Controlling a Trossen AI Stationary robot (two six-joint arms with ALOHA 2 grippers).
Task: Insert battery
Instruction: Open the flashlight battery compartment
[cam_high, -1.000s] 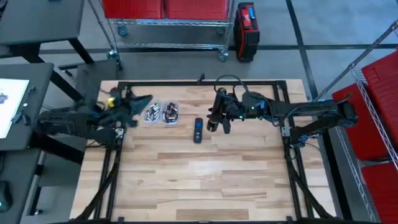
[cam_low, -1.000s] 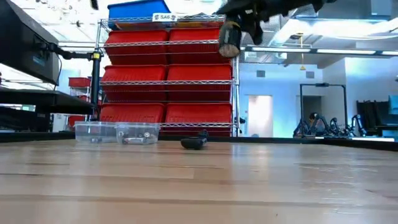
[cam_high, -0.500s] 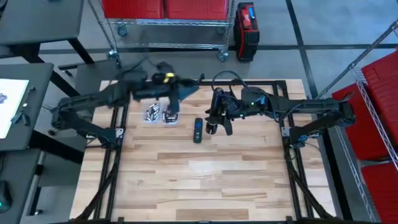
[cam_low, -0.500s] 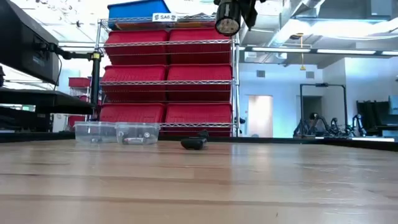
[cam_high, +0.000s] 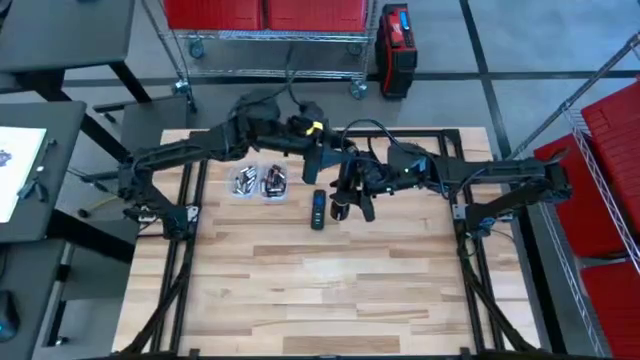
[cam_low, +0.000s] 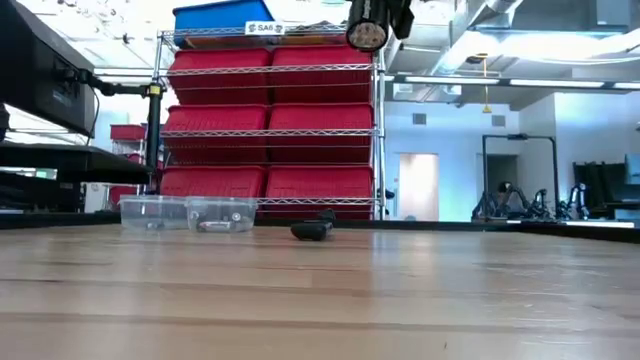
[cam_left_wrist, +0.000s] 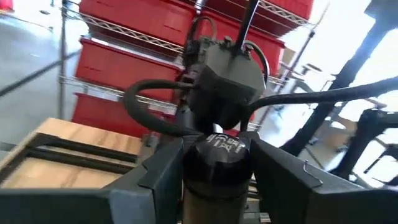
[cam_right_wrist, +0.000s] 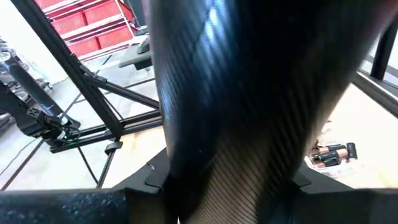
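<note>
High view: the wooden table fills the centre of the frame. A dark remote lies just above centre, and two clear containers of batteries sit side by side to its upper left. The left arm reaches in from the left edge, its left gripper ending just above the remote; the right gripper hangs just right of the remote. How far either gripper's fingers are spread cannot be told, and the right gripper holds a black flashlight. Low view: the clear containers stand at centre left on the far part of the table, the remote lies to their right, and the flashlight's round lens end shows at the top centre before red bins on a wire shelf. Left wrist view: the other arm's joint and cables fill the centre, with red bins behind at left. Right wrist view: the dark textured flashlight blocks most of the frame; batteries show at the right edge.
</note>
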